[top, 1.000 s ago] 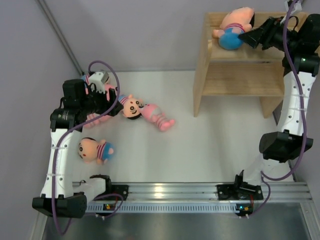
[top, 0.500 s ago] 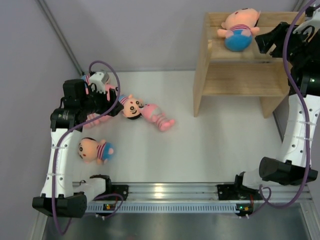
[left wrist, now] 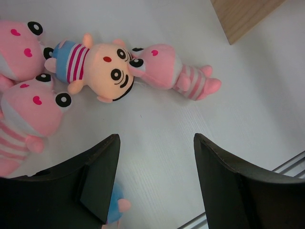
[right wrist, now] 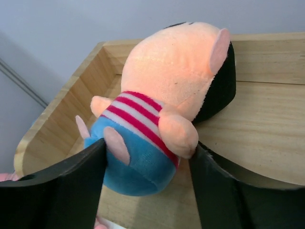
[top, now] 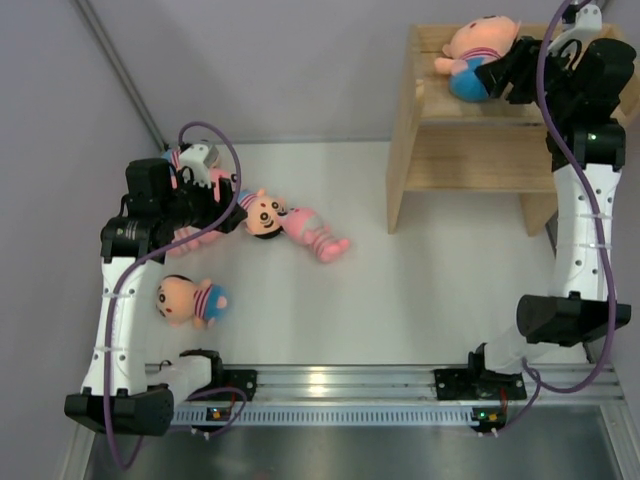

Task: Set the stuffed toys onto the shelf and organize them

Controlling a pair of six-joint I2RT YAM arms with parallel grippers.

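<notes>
A peach-faced doll (top: 478, 45) with a pink-striped shirt and blue bottom lies on the top tier of the wooden shelf (top: 480, 150). My right gripper (top: 503, 75) is open, with its fingers on either side of the doll's blue bottom (right wrist: 143, 162). The shelf's top board (right wrist: 267, 138) is under it. My left gripper (top: 232, 210) is open and empty, held above the white table. Before it lie a peach-faced doll (left wrist: 102, 67), an all-pink striped doll (left wrist: 174, 71) and two pink dolls (left wrist: 33, 105). Another peach-faced doll (top: 190, 299) lies near the left arm's base.
The shelf's lower tier (top: 470, 165) holds nothing. The grey back wall runs close behind the shelf. A metal rail (top: 330, 385) runs along the table's near edge. A corner of the shelf's side panel (left wrist: 243, 16) shows in the left wrist view.
My right gripper drew back from the doll on the shelf, leaving it lying there, then moved in again around its blue bottom. The left arm has not moved.
</notes>
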